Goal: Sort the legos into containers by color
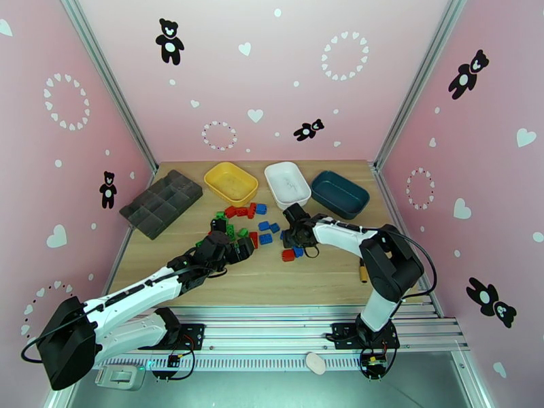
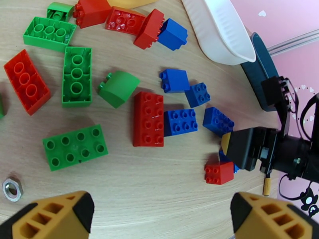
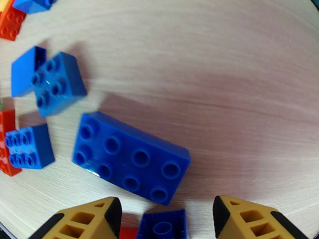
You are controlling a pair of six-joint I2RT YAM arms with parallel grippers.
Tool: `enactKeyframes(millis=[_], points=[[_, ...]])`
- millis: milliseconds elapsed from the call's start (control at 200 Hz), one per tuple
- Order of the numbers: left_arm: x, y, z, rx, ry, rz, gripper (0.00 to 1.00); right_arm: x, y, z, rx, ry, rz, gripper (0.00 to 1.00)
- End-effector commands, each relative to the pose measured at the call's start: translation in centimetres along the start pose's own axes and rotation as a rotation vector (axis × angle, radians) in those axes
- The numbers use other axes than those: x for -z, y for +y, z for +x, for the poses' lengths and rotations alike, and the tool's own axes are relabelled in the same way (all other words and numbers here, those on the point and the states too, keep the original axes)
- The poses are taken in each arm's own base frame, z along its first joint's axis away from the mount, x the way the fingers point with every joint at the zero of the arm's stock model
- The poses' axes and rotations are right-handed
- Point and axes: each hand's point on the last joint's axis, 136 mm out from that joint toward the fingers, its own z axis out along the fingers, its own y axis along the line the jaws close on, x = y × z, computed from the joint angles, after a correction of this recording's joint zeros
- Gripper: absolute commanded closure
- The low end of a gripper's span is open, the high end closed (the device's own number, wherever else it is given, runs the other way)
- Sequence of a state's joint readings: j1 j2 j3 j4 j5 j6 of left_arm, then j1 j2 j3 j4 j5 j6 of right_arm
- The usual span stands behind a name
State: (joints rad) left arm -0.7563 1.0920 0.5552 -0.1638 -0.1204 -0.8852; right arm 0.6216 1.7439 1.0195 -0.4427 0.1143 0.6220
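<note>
Well, our left gripper (image 2: 161, 208) stands spread wide with nothing between its fingers, over bare wood at the near side of the bricks (image 1: 248, 222). Our right gripper (image 3: 164, 210) is part-open astride a small blue brick (image 3: 161, 226) (a gap shows on either side, so no grip yet), beside a long blue brick (image 3: 131, 158). The bricks lie mid-table. The yellow tray (image 1: 230, 179), white tray (image 1: 272, 173) and teal tray (image 1: 340, 192) line the far edge. We see bare table (image 1: 326, 277) toward the near edge and the right.
</note>
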Motion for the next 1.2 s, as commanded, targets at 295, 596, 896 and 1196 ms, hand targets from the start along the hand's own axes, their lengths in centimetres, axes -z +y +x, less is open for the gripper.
enactKeyframes(millis=[295, 596, 896, 1196], points=[[-0.1, -0.5, 0.1, 0.009, -0.002, 0.020, 0.04, 1.2, -0.9, 1.3, -0.015, -0.022, -0.001, 0.37], [-1.2, -1.8, 0.4, -0.015, 0.024, 0.036, 0.03, 1.4, -1.0, 1.3, -0.016, -0.035, -0.005, 0.49], [-4.1, -6.7, -0.3, -0.076, 0.081, 0.107, 0.02, 3.6, -2.2, -0.1, -0.048, -0.096, 0.010, 0.73], [-7.7, -16.6, -4.1, -0.119, 0.054, 0.320, 0.02, 7.5, -6.6, -5.1, -0.215, -0.214, -0.042, 0.75]])
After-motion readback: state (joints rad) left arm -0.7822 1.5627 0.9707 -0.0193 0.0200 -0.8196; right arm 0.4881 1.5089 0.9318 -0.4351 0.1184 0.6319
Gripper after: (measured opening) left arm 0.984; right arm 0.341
